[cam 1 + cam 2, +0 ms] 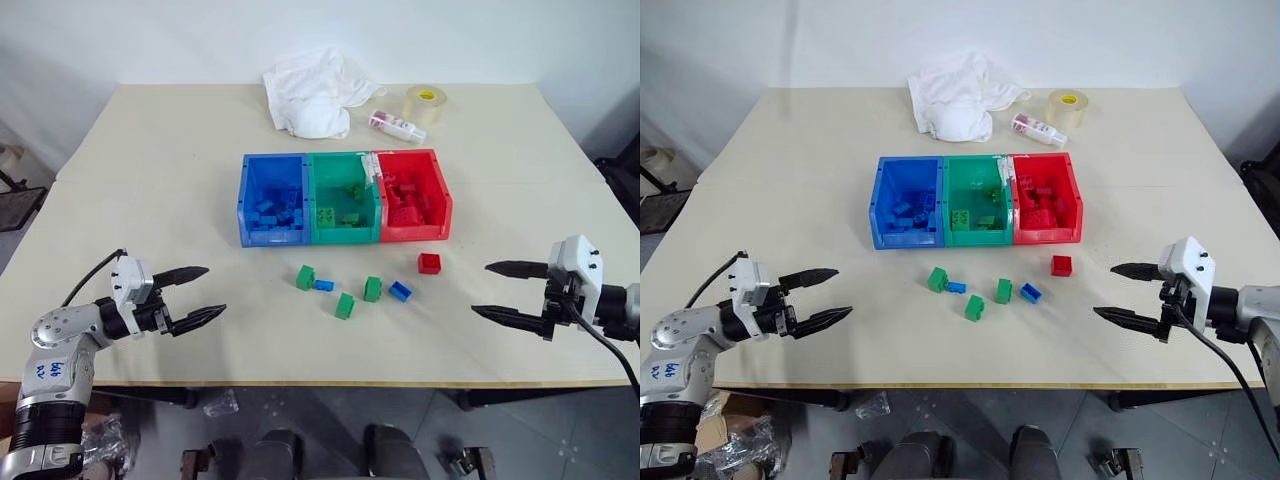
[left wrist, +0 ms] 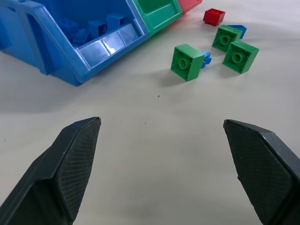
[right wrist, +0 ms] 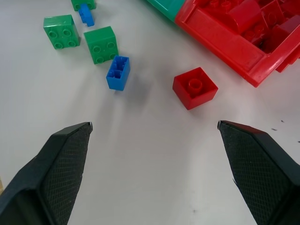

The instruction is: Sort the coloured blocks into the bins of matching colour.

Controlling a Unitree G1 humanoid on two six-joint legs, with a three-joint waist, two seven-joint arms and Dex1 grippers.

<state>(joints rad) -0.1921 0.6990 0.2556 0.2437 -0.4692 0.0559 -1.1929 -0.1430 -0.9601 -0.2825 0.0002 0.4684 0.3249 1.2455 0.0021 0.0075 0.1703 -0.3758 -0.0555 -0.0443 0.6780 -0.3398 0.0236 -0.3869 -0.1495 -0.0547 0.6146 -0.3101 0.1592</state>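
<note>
The bins stand joined in a row at mid-table: blue bin (image 1: pixel 272 236), green bin (image 1: pixel 345 234) and red bin (image 1: pixel 412 231), each holding several blocks of its own colour. In front of them lie loose blocks: three green ones (image 1: pixel 305 277) (image 1: pixel 345 306) (image 1: pixel 372 289), a small blue one (image 1: pixel 323 285), a larger blue one (image 1: pixel 400 291) and a red one (image 1: pixel 429 263). My left gripper (image 1: pixel 213 291) hovers open near the table's front left, pointing toward the blocks. My right gripper (image 1: pixel 481 289) hovers open at the front right, with the red block (image 3: pixel 195 87) just ahead of it. Both are empty.
A crumpled white cloth (image 1: pixel 310 95), a clear tape roll (image 1: pixel 426 104) and a small bottle (image 1: pixel 397 125) lie behind the bins at the back of the table. The table's front edge (image 1: pixel 330 383) runs just below both grippers.
</note>
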